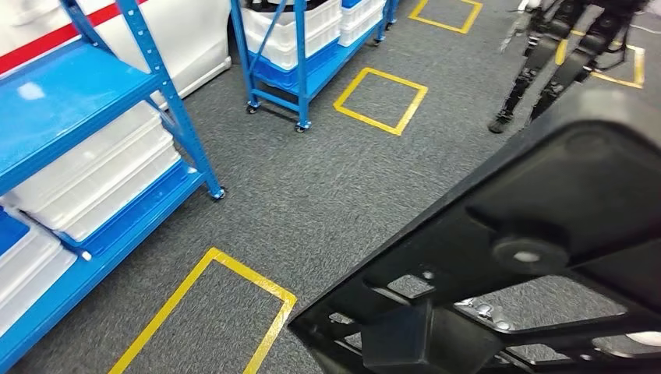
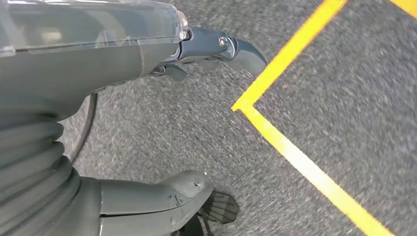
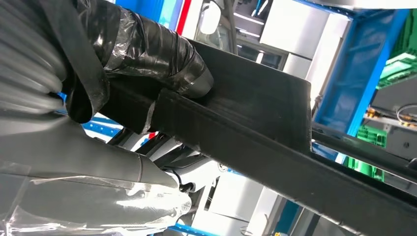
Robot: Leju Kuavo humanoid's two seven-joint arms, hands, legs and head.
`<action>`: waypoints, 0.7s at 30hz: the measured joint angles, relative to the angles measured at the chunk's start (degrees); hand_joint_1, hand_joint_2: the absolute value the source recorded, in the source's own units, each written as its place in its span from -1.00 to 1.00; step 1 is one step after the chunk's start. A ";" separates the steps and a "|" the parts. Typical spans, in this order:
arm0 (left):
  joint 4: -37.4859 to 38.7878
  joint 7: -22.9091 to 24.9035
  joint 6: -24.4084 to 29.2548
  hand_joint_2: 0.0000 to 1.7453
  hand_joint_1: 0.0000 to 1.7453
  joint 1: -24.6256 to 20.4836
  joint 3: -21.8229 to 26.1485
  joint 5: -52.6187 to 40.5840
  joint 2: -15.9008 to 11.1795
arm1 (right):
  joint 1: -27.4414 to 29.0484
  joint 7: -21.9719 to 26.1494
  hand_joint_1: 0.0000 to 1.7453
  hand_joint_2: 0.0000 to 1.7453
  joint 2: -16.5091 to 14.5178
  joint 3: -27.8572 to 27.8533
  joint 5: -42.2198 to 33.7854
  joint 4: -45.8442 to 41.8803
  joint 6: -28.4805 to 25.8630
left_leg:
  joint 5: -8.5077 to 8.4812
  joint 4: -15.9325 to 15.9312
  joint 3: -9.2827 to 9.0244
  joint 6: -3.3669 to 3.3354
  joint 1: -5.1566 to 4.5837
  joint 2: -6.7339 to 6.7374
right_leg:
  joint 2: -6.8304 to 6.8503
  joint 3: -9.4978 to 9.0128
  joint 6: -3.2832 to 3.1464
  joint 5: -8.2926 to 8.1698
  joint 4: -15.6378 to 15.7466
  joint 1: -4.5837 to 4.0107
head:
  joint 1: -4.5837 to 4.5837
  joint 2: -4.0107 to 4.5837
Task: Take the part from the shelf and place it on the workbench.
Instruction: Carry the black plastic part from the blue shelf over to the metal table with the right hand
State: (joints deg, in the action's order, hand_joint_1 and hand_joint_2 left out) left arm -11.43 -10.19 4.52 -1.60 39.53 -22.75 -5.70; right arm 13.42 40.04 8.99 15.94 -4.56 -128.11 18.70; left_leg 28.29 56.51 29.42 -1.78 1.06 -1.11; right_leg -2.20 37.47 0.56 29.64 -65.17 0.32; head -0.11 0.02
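Note:
A large black plastic part [image 1: 538, 249] with ribs and openings fills the lower right of the head view, carried above the grey carpet. In the right wrist view my right hand [image 3: 123, 73] grips the black part [image 3: 255, 128] by its edge, the taped thumb pressed on top and the fingers under it. My left hand [image 2: 147, 118] hangs over the carpet with its fingers apart and nothing in it.
Blue shelves [image 1: 93, 101] with white bins [image 1: 101, 171] stand at the left, and another blue rack [image 1: 304, 54] stands further back. Yellow tape squares [image 1: 226, 312] mark the carpet. The legs of another robot [image 1: 546, 70] stand at the top right.

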 joint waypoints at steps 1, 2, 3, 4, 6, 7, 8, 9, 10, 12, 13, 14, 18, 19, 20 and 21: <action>0.00 -0.10 -0.04 1.00 -1.00 0.14 0.16 0.04 0.10 | -0.29 0.00 1.00 1.00 0.03 0.01 -0.07 0.32 0.17 | 0.03 0.00 0.02 -0.18 -0.14 0.90 | 1.05 1.89 0.16 1.89 -3.90 0.06 | 0.00 0.00; 0.00 -0.19 -0.12 1.00 -1.00 0.26 0.33 0.09 0.18 | -0.46 0.00 1.00 1.00 0.07 0.01 -0.10 0.68 0.32 | 0.07 0.01 0.05 -0.25 -0.25 1.83 | 1.47 3.58 0.30 3.23 -7.39 0.16 | 0.00 0.00; 0.00 -0.30 -0.22 1.00 -1.00 0.28 0.50 0.13 0.27 | -0.50 0.00 1.00 1.00 0.10 0.01 -0.12 0.99 0.51 | 0.11 0.02 0.06 -0.26 -0.31 2.70 | 1.67 4.50 0.38 3.60 -9.32 0.26 | 0.00 0.00; 0.00 -0.44 -0.41 1.00 -1.00 0.24 0.67 0.14 0.38 | -0.45 0.00 1.00 1.00 0.11 -0.01 -0.11 1.23 0.75 | 0.18 0.02 0.02 -0.24 -0.35 3.50 | 1.84 4.25 0.40 2.86 -9.05 0.33 | 0.01 0.00; 0.00 -0.79 -0.83 1.00 -1.00 0.06 0.97 0.09 0.75 | -0.12 0.00 1.00 1.00 0.14 -0.21 -0.08 1.44 1.37 | 0.41 0.01 -0.30 -0.06 -0.39 4.83 | 2.99 0.34 0.05 -0.77 -2.16 0.26 | 0.01 0.00; 0.00 -0.94 -1.03 1.00 -1.00 0.01 1.07 0.04 1.00 | 0.08 0.00 1.00 1.00 0.14 -0.43 -0.07 1.44 1.69 | 0.58 0.03 -0.47 0.13 -0.49 5.39 | 4.24 -1.91 -0.28 -2.11 1.97 -0.10 | 0.01 0.00; 0.00 -1.04 -1.15 1.00 -1.00 -0.01 1.11 0.00 1.23 | 0.27 0.01 1.00 1.00 0.15 -0.67 -0.06 1.40 1.97 | 0.74 0.06 -0.60 0.35 -0.57 5.89 | 5.18 -3.51 -0.66 -2.90 5.01 -0.44 | 0.00 0.00; 0.00 -1.09 -1.23 1.00 -1.00 -0.01 1.13 -0.05 1.48 | 0.44 0.03 1.00 1.00 0.15 -0.93 -0.05 1.34 2.22 | 0.90 0.08 -0.71 0.60 -0.63 6.39 | 5.77 -4.27 -0.97 -3.05 6.60 -0.78 | 0.00 0.00; 0.00 -1.09 -1.27 1.00 -1.00 -0.05 1.14 -0.12 1.73 | 0.68 0.04 1.00 1.00 0.15 -1.22 -0.05 1.29 2.48 | 1.01 0.04 -0.82 0.85 -0.70 6.94 | 5.69 -4.31 -1.21 -2.86 6.95 -1.05 | 0.00 0.00; 0.00 -1.02 -1.29 1.00 -1.00 -0.29 1.15 -0.27 2.21 | 1.46 0.07 1.00 1.00 0.15 -1.82 -0.04 1.02 2.94 | 1.40 0.04 -1.25 1.36 -0.67 7.44 | 4.39 -4.46 -1.70 -3.09 7.43 -0.90 | -0.01 0.00; 0.00 -0.97 -1.31 1.00 -1.00 -0.41 1.15 -0.38 2.46 | 1.82 0.08 1.00 1.00 0.15 -2.12 -0.05 0.84 3.18 | 2.11 0.73 -1.15 1.57 -0.60 6.59 | 3.81 -4.69 -2.01 -3.26 7.80 -0.69 | -0.01 0.00; 0.00 -0.90 -1.33 1.00 -1.00 -0.47 1.15 -0.46 2.65 | 2.06 0.08 1.00 1.00 0.15 -2.38 -0.05 0.67 3.36 | 3.37 2.49 -0.51 1.75 -0.53 5.20 | 3.29 -4.90 -2.35 -3.45 8.16 -0.47 | -0.02 0.00; 0.00 -0.32 -1.33 1.00 -1.00 0.00 1.15 -0.83 3.21 | 3.44 0.08 1.00 1.00 0.15 -3.21 0.06 0.46 4.04 | 9.13 15.91 5.98 2.16 -0.31 1.53 | 0.71 -4.96 -2.86 -3.58 8.22 -0.27 | -0.04 0.00; 0.00 -0.20 -1.32 1.00 -1.00 0.08 1.15 -0.94 3.37 | 3.87 0.08 1.00 1.00 0.15 -3.44 0.12 0.42 4.10 | 8.45 16.37 6.41 2.23 -0.27 1.46 | -0.05 -4.95 -2.83 -3.57 8.11 -0.24 | -0.04 0.00; 0.00 -0.11 -1.31 1.00 -1.00 0.11 1.15 -1.03 3.51 | 4.18 0.07 1.00 1.00 0.15 -3.65 0.19 0.40 4.12 | 6.66 14.47 5.74 2.27 -0.18 1.33 | -0.81 -4.98 -2.75 -3.52 7.97 -0.18 | -0.04 0.00; 0.00 -0.09 -1.31 1.00 -1.00 0.13 1.15 -1.11 3.62 | 4.42 0.07 1.00 1.00 0.14 -3.82 0.28 0.36 4.12 | 4.26 10.89 4.26 2.33 -0.01 0.79 | -1.55 -5.01 -2.61 -3.44 7.78 -0.10 | -0.04 0.00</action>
State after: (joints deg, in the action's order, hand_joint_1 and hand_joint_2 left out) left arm -11.43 -10.27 3.21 -1.48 40.68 -23.86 -2.08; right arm 17.85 40.11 9.13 12.12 -4.28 -127.75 22.82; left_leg 32.55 67.40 33.68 0.54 1.05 -0.32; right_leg -3.74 32.47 -2.06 26.21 -57.38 0.21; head -0.15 0.02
